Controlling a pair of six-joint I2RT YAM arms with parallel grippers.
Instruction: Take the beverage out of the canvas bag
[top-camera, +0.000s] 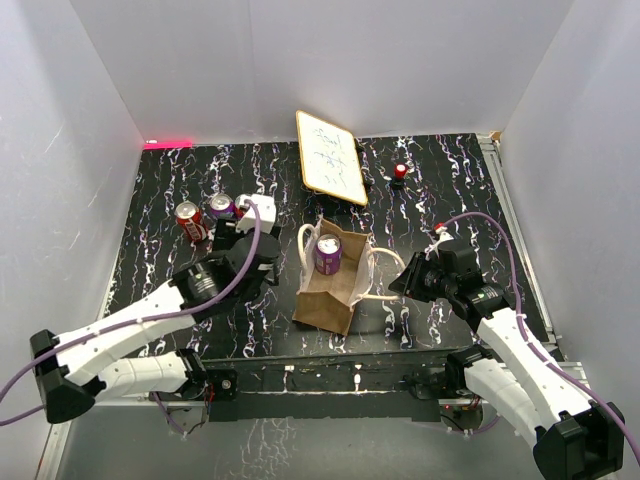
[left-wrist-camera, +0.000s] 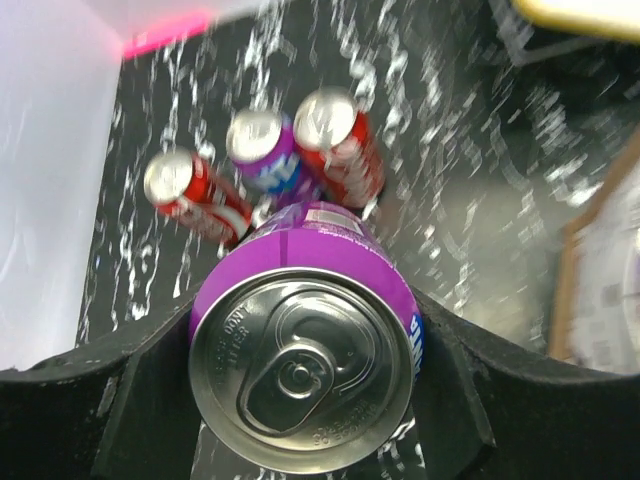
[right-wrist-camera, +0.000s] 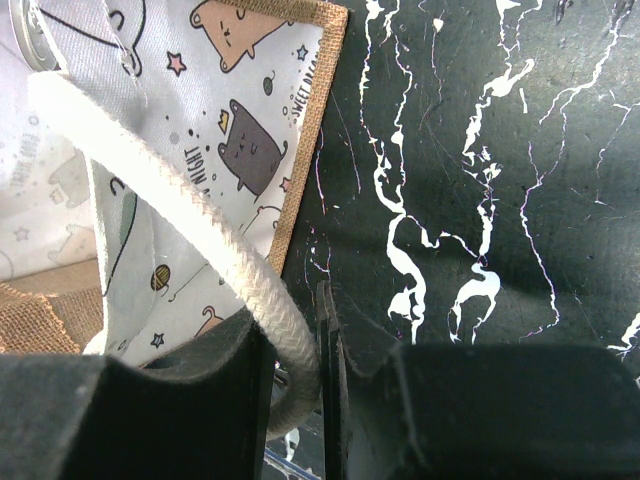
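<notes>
My left fingers (left-wrist-camera: 140, 400), spread wide around a purple can (left-wrist-camera: 305, 380), hold it close beside three cans (left-wrist-camera: 265, 150) standing on the tabletop (left-wrist-camera: 450, 200); lowered carelessly, it may knock them over. My right fingers (right-wrist-camera: 150, 420), nearly closed, pinch the cream handle (right-wrist-camera: 190, 260) of the canvas bag (top-camera: 335, 295); a slip could let the bag sag over the second purple can (top-camera: 328, 253) inside

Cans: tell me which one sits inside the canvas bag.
The purple can upright in the open canvas bag. The red can and the rest are outside it, at far left.
</notes>
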